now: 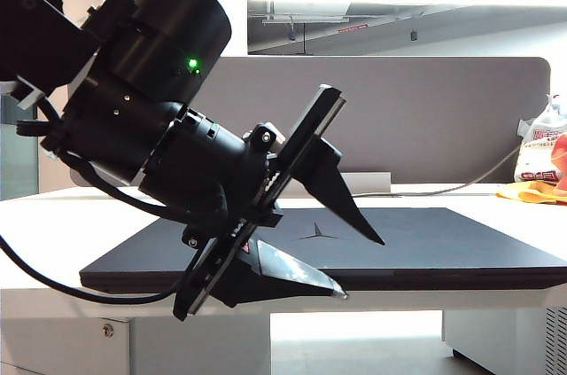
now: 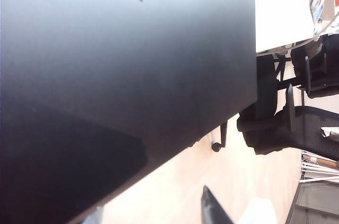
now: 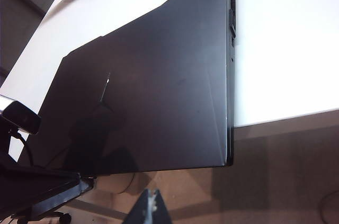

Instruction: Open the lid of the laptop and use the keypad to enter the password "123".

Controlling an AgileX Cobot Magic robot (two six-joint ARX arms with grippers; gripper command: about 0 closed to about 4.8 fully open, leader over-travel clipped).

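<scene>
The black laptop (image 1: 443, 246) lies flat on the white table (image 1: 53, 215). Its lid (image 3: 159, 86) is down, with the star emblem (image 3: 106, 94) on top. The keypad is hidden under the lid. My left gripper (image 1: 361, 267) hangs open in front of the laptop's front edge, one finger (image 1: 341, 184) above the lid's level and the other (image 1: 292, 273) low by the edge. In the left wrist view the lid (image 2: 132, 65) fills most of the picture and one fingertip (image 2: 212, 208) shows over the floor. My right gripper (image 3: 152, 208) is shut and empty, off the table's edge.
A grey divider panel (image 1: 399, 109) stands behind the table. A plastic bag (image 1: 542, 149) and a cable lie at the back right. A black office chair (image 2: 296, 123) stands on the floor beyond the table's side. The left arm (image 3: 32, 181) shows in the right wrist view.
</scene>
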